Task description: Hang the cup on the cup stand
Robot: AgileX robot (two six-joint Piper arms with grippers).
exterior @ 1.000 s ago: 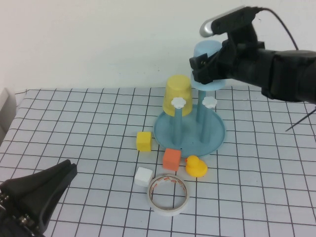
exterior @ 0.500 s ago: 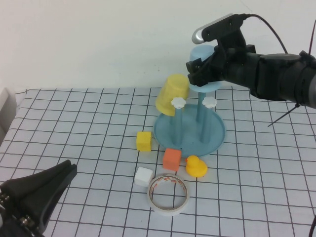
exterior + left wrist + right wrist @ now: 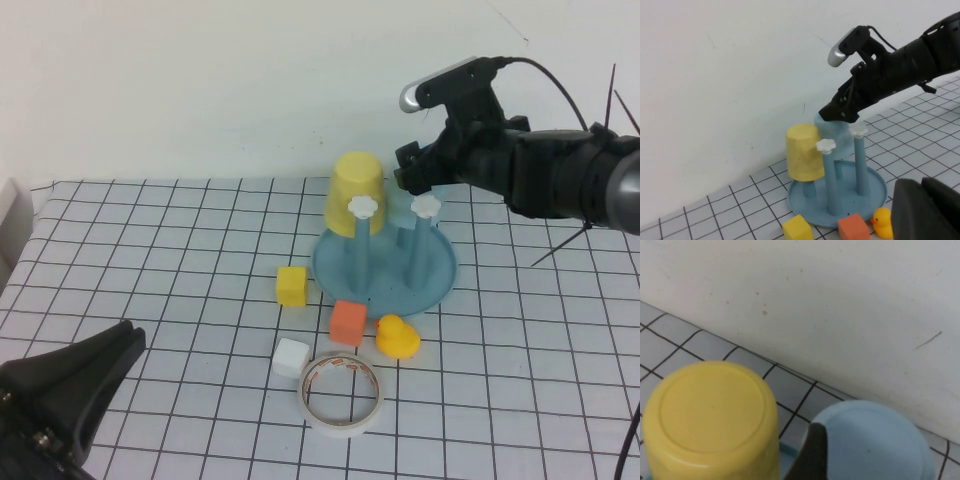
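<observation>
On the gridded table (image 3: 520,340), the cup (image 3: 832,140) sits inverted on the cup stand (image 3: 385,272) (beside the yellow cup (image 3: 355,195)). The right gripper (image 3: 420,172) reaches in above it, jaws spread, holding nothing. The left gripper (image 3: 70,385) is held high at the near-left corner, pressed together.

The cup (image 3: 832,140) sits upturned on the cup stand (image 3: 440,272) — behind the duck (image 3: 397,337)

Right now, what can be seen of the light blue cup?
The light blue cup is plain, smooth, plastic-looking, tapered and handleless. It sits upside down, flat base up, at the back of the cup stand, beside the inverted yellow cup, apparently over a rear peg that is hidden. The right gripper is open just above its base; contact cannot be told. In the high view the gripper hides it.
</observation>
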